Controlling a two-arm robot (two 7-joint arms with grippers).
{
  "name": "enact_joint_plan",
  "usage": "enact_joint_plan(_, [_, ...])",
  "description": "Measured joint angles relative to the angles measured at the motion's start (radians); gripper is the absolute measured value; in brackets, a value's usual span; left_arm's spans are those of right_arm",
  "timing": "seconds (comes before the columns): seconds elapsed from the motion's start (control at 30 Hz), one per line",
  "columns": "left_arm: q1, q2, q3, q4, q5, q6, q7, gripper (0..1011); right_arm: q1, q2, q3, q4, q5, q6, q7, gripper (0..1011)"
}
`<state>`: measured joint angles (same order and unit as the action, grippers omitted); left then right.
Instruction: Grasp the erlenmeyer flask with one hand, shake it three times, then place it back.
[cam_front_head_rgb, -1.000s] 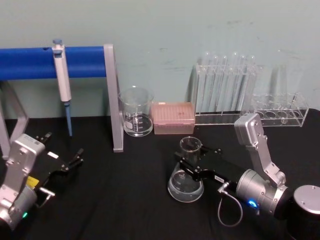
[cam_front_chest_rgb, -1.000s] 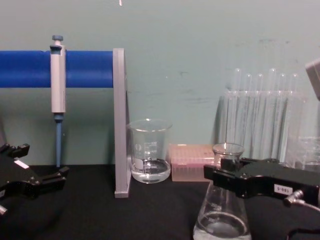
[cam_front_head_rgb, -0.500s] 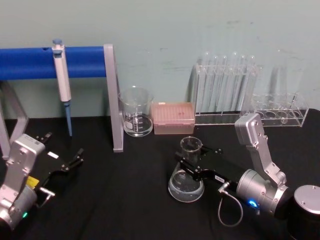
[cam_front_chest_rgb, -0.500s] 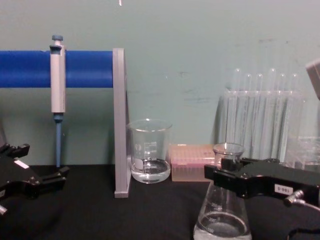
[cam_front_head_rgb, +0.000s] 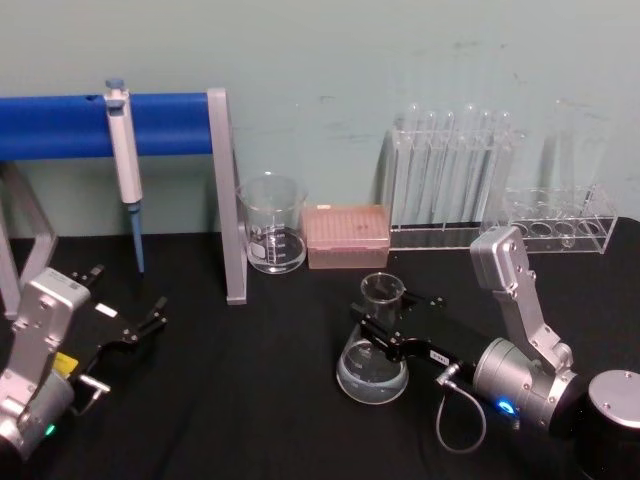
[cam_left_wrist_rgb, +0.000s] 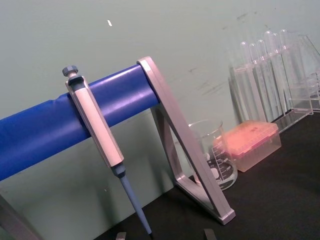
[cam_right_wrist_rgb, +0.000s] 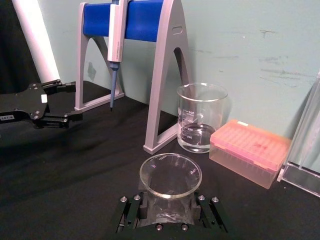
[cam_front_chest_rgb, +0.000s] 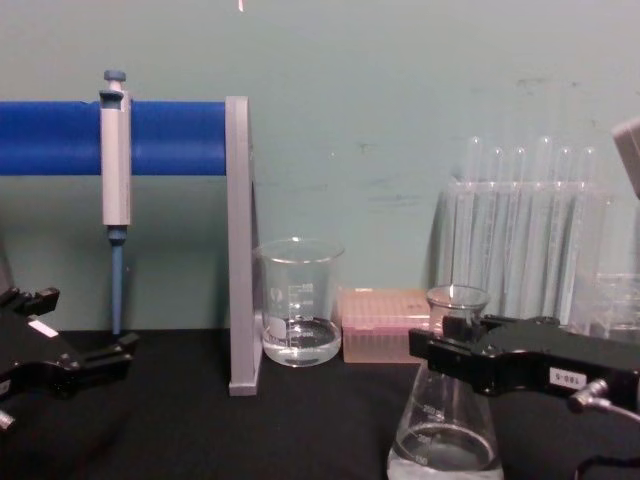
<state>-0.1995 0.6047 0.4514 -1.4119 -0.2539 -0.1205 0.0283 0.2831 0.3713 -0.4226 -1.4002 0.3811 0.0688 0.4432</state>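
1. Watching from the head, I see the black right gripper (cam_front_head_rgb: 388, 318) clamped on the clear conical glass erlenmeyer flask (cam_front_head_rgb: 366, 370) at its neck, mid-table; left gripper (cam_front_head_rgb: 140, 325) parked leftward, jaws apart
2. Right wrist: straight glass beaker (cam_right_wrist_rgb: 201, 117) and pink tip box (cam_right_wrist_rgb: 248, 151) stand near beyond; a wide shake could strike them
3. Chest: the smooth neck might slip through the grip

Pale green wall (cam_front_head_rgb: 330, 60) behind a black table (cam_front_head_rgb: 250, 400).

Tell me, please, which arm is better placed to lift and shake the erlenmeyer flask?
The right. The right gripper holds the neck of the erlenmeyer flask between its jaws. The left gripper rests open far to the left, in front of the pipette stand.
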Motion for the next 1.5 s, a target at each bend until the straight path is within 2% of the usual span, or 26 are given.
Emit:
enact_joint_plan(0.13, [0.000, 0.000, 0.000, 0.000, 0.000, 0.000, 0.000, 1001, 0.000, 0.000, 0.000, 0.000, 0.000, 0.000, 0.000, 451])
enact_joint_plan(0.2, [0.000, 0.000, 0.000, 0.000, 0.000, 0.000, 0.000, 1001, 0.000, 0.000, 0.000, 0.000, 0.000, 0.000, 0.000, 484])
enact_joint_plan(0.27, [0.000, 0.000, 0.000, 0.000, 0.000, 0.000, 0.000, 1001, 0.000, 0.000, 0.000, -0.001, 0.000, 0.000, 0.000, 570])
enact_joint_plan(0.47, [0.000, 0.000, 0.000, 0.000, 0.000, 0.000, 0.000, 1001, 0.000, 0.000, 0.000, -0.001, 0.000, 0.000, 0.000, 734])
enact_joint_plan(0.5, [0.000, 0.000, 0.000, 0.000, 0.000, 0.000, 0.000, 1001, 0.000, 0.000, 0.000, -0.001, 0.000, 0.000, 0.000, 791])
enact_joint_plan(0.8, [0.000, 0.000, 0.000, 0.000, 0.000, 0.000, 0.000, 1001, 0.000, 0.000, 0.000, 0.000, 0.000, 0.000, 0.000, 1002])
enact_joint_plan(1.17, [0.000, 0.000, 0.000, 0.000, 0.000, 0.000, 0.000, 1001, 0.000, 0.002, 0.000, -0.001, 0.001, 0.000, 0.005, 1000])
enact_joint_plan(1.5, [0.000, 0.000, 0.000, 0.000, 0.000, 0.000, 0.000, 1001, -0.046, 0.047, 0.022, -0.077, 0.030, 0.014, 0.013, 1000])
